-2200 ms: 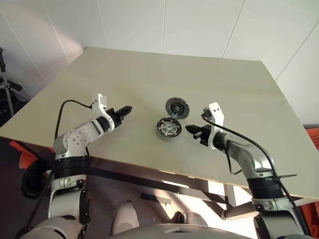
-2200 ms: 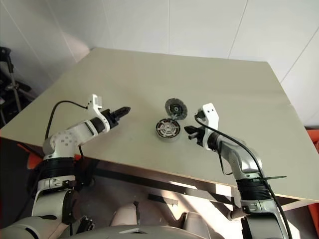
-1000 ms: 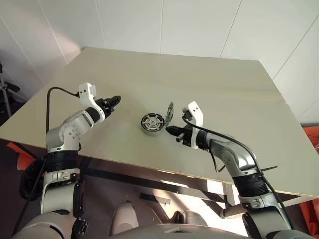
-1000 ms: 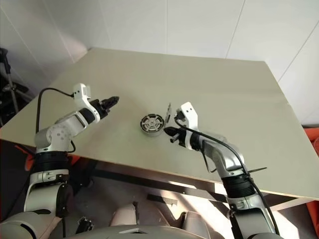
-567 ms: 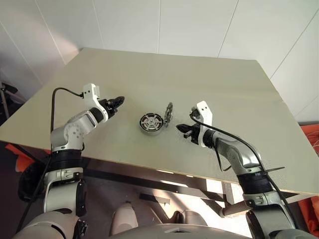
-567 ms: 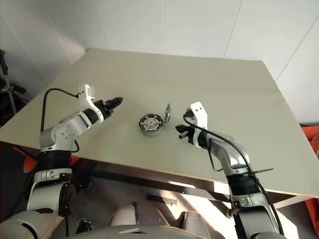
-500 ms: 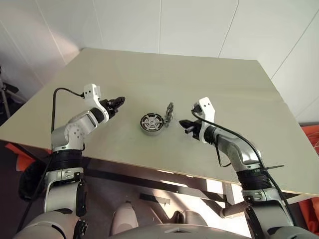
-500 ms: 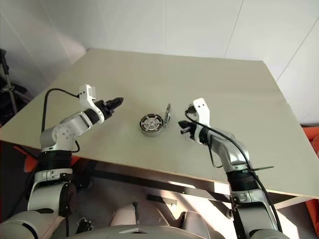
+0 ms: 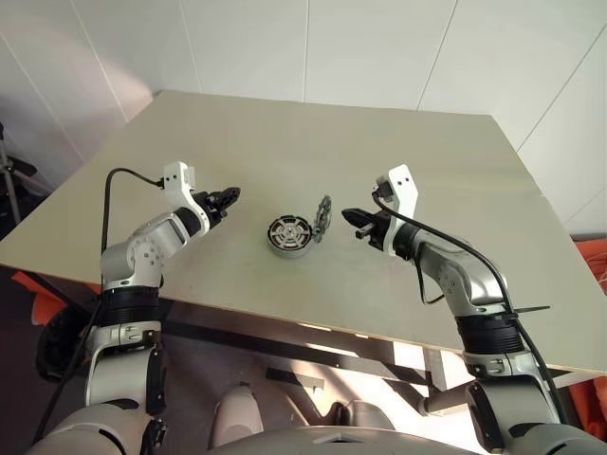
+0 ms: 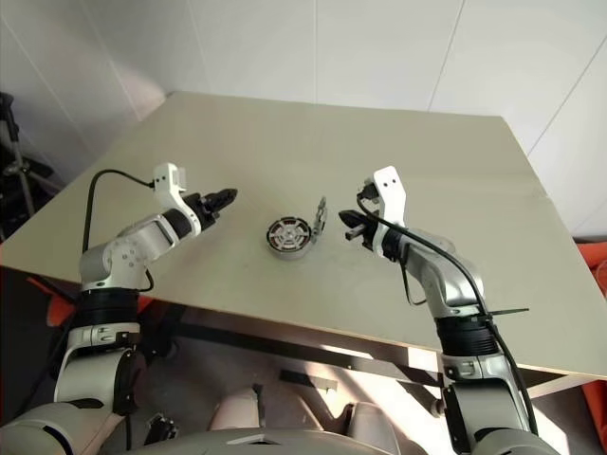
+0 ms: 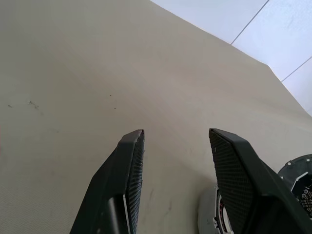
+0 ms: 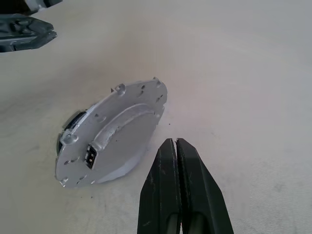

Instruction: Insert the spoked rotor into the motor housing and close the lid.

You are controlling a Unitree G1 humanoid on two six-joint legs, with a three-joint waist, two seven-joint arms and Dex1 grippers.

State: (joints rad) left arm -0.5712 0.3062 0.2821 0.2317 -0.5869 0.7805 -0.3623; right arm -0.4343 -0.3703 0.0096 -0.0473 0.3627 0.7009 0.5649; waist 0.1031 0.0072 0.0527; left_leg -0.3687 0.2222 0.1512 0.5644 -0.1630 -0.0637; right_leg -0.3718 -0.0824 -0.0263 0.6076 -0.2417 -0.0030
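The motor housing (image 9: 289, 235) sits flat on the beige worktop (image 9: 398, 152), roughly midway between the two arms and nearer the front edge than the back. Its open face is up, showing a spoked, silvery wheel inside a dark rim — the spoked rotor (image 9: 288, 230) appears to be seated in it. The lid (image 9: 321, 218) is not closed: it stands tilted on edge, leaning against the housing's right side, its pale back face with small tabs turned toward the right arm (image 12: 109, 134).

The right claw (image 9: 349, 216) hovers just beside the lid, apart from it, fingers pressed together and pinching nothing. The left claw (image 9: 230, 196) hangs above the worktop well to the left of the housing, its fingers (image 11: 127, 170) spread and empty, with bare surface under them.

Around the parts the worktop is bare — wide open surface behind them toward the far edge and the white wall panels, and to both sides. The front edge runs close below the housing, leaving only a narrower strip there.
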